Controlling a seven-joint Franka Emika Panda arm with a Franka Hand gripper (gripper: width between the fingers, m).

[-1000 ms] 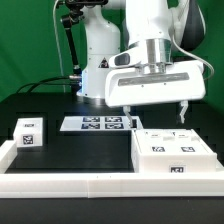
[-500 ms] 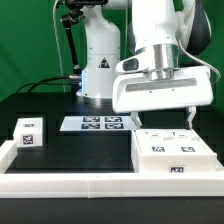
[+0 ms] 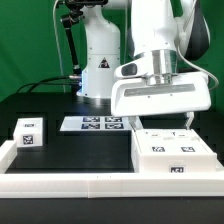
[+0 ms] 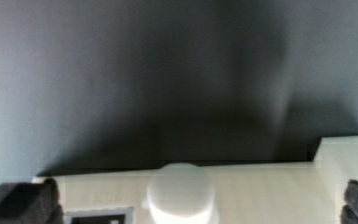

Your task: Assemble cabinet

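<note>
Where the cabinet [image 3: 172,152] sits, the table [image 3: 85,150] is black.

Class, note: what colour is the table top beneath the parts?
The table is black, clearest in the exterior view.

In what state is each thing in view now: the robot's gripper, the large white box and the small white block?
Two-finger gripper: open, holding nothing, above the large box.
Large white plastic cabinet box with square tags: lying flat, tags up, not gripped.
Small white tagged block: resting apart at the exterior view's left, not gripped.
</note>
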